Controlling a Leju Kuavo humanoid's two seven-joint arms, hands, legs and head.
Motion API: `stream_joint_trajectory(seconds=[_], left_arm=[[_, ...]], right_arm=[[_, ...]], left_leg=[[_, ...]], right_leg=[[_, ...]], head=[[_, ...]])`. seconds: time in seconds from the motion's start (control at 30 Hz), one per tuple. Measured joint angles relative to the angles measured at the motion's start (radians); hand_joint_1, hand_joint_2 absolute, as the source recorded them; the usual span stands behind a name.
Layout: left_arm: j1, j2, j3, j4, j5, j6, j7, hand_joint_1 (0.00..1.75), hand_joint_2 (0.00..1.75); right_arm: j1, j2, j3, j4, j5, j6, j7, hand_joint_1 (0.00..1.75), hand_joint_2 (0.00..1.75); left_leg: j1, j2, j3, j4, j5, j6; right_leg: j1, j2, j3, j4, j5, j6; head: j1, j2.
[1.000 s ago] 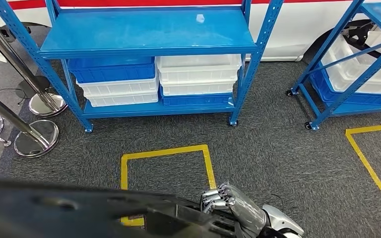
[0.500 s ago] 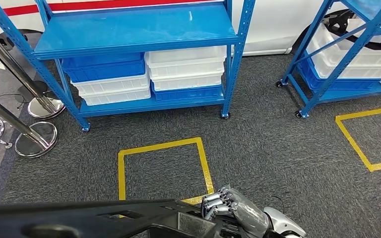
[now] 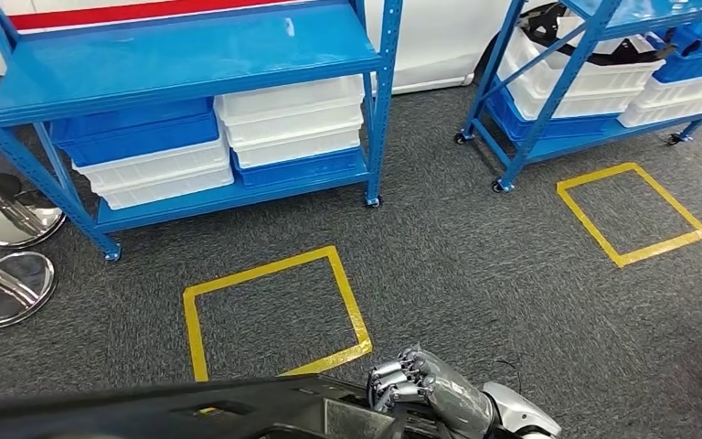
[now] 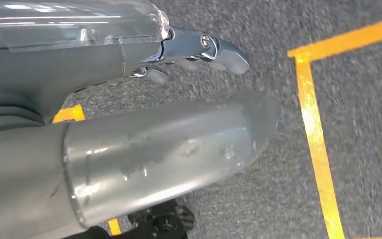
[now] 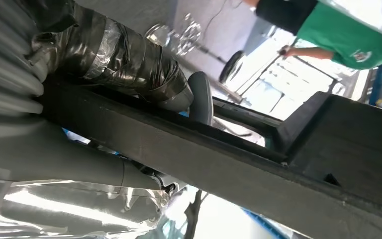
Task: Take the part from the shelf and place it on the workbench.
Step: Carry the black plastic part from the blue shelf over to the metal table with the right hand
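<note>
Nearest: long black moulded plastic part [image 3: 174, 412] across our front, carried low. Our right hand [image 3: 420, 389] curls fingers [image 3: 388, 382] over part's edge, gripping it for transport. Our left hand [image 4: 129, 149]: fingers apart above carpet; whether it bears part, we cannot tell. Beyond: yellow tape floor square [image 3: 274, 311]. Farthest: blue steel shelf rack [image 3: 183, 64], stacked bins.

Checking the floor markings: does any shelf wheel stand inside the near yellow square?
No: in the head view the yellow square encloses only bare carpet, and the shelf stands beyond it.
</note>
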Motion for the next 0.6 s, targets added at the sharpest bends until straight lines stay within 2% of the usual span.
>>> stream_joint_trajectory(seconds=[0.03,0.07,0.1,0.13,0.2,0.23,0.27,0.33,0.37,0.4,0.43,0.47,0.5,0.53,0.57,0.6], left_arm=[[-0.002,0.0,0.001,0.0,0.0,0.002,0.0,0.0,0.0],[-0.004,-0.001,0.002,0.0,0.0,0.003,0.0,0.0,0.0],[-0.006,-0.001,0.004,0.0,0.0,0.004,-0.001,0.0,0.0],[-0.007,-0.001,0.005,0.0,0.001,0.004,-0.001,0.0,0.0],[-0.011,-0.004,0.009,0.0,0.002,0.006,-0.001,0.0,0.0],[-0.012,-0.007,0.01,0.0,0.003,0.008,0.0,0.0,0.0],[-0.011,-0.01,0.012,0.0,0.004,0.01,0.0,0.0,0.0],[-0.006,-0.018,0.018,0.0,0.008,0.014,-0.001,0.0,0.0],[-0.004,-0.023,0.021,0.0,0.01,0.016,-0.003,0.0,0.0],[-0.003,-0.028,0.024,0.0,0.01,0.019,-0.006,0.0,0.0],[-0.004,-0.032,0.026,0.0,0.011,0.023,-0.01,0.0,0.0],[-0.006,-0.037,0.028,0.0,0.01,0.027,-0.014,0.0,0.0],[-0.008,-0.041,0.03,0.0,0.01,0.031,-0.016,0.0,0.0],[-0.011,-0.043,0.031,0.0,0.01,0.035,-0.017,0.0,0.0],[-0.013,-0.046,0.033,0.0,0.01,0.038,-0.017,0.0,0.0],[-0.016,-0.047,0.035,0.0,0.009,0.04,-0.016,0.0,0.0]], right_arm=[[-0.001,0.0,0.0,-0.001,0.009,-0.002,0.0,1.75,1.75],[-0.002,0.0,0.0,-0.002,0.014,-0.003,0.0,1.75,1.75],[-0.003,0.0,0.0,-0.003,0.017,-0.004,0.001,1.75,1.75],[-0.003,0.0,0.0,-0.005,0.021,-0.005,0.001,1.75,1.75],[0.001,-0.001,0.0,-0.013,0.034,-0.011,0.002,1.75,1.75],[0.005,-0.002,0.0,-0.019,0.043,-0.015,0.002,1.75,1.75],[0.009,-0.004,0.0,-0.026,0.052,-0.02,0.004,1.75,1.75],[0.012,-0.007,0.002,-0.037,0.065,-0.025,0.01,1.75,1.75],[0.012,-0.009,0.004,-0.04,0.068,-0.026,0.014,1.75,1.75],[0.012,-0.011,0.005,-0.042,0.07,-0.025,0.018,1.75,1.75],[0.01,-0.015,0.006,-0.042,0.07,-0.023,0.022,1.75,1.75],[0.008,-0.018,0.006,-0.042,0.071,-0.022,0.026,1.75,1.75],[0.006,-0.022,0.006,-0.043,0.07,-0.021,0.029,1.75,1.75],[0.005,-0.027,0.006,-0.045,0.068,-0.021,0.03,1.75,1.75],[0.003,-0.033,0.006,-0.047,0.064,-0.021,0.03,1.75,1.75],[0.002,-0.039,0.006,-0.049,0.06,-0.022,0.029,1.75,1.75]], left_leg=[[0.0,0.009,0.001,0.002,-0.001,-0.005],[-0.002,0.016,0.001,0.005,-0.002,-0.011],[-0.005,0.024,0.0,0.007,-0.003,-0.018],[-0.008,0.032,0.0,0.008,-0.003,-0.025],[-0.008,0.045,0.001,0.008,-0.004,-0.038],[-0.005,0.034,-0.002,0.015,-0.013,-0.043],[-0.003,0.013,-0.011,0.038,-0.033,-0.046],[-0.002,-0.039,-0.058,0.149,-0.102,-0.047],[-0.003,-0.052,-0.09,0.221,-0.135,-0.045],[-0.004,-0.058,-0.117,0.278,-0.154,-0.043],[-0.004,-0.06,-0.128,0.301,-0.152,-0.04],[-0.005,-0.062,-0.121,0.285,-0.13,-0.037],[-0.005,-0.069,-0.098,0.233,-0.094,-0.032],[-0.005,-0.089,-0.067,0.166,-0.059,-0.025],[-0.004,-0.113,-0.04,0.104,-0.034,-0.02],[-0.005,-0.133,-0.022,0.062,-0.022,-0.017]], right_leg=[[0.001,-0.024,0.041,-0.073,0.025,0.0],[0.004,-0.042,0.072,-0.131,0.044,-0.005],[0.008,-0.055,0.087,-0.166,0.051,-0.011],[0.012,-0.059,0.088,-0.177,0.049,-0.019],[0.014,-0.039,0.079,-0.178,0.055,-0.038],[0.013,-0.03,0.078,-0.181,0.058,-0.047],[0.012,-0.021,0.077,-0.184,0.063,-0.057],[0.013,0.0,0.072,-0.187,0.07,-0.07],[0.016,0.012,0.068,-0.185,0.072,-0.074],[0.019,0.025,0.064,-0.184,0.073,-0.076],[0.022,0.038,0.062,-0.182,0.074,-0.077],[0.025,0.051,0.061,-0.179,0.074,-0.078],[0.026,0.064,0.062,-0.176,0.074,-0.077],[0.026,0.076,0.061,-0.172,0.073,-0.076],[0.027,0.087,0.057,-0.167,0.073,-0.073],[0.026,0.098,0.051,-0.162,0.073,-0.068]], head=[[0.0,0.0],[0.0,0.0],[0.0,0.0],[0.0,0.0],[0.0,0.0],[0.0,0.0],[0.0,0.0],[0.0,0.0],[0.0,0.0],[0.0,0.0],[0.0,0.0],[0.0,0.0],[0.0,0.0],[0.0,0.0],[0.0,0.0],[0.0,0.0]])
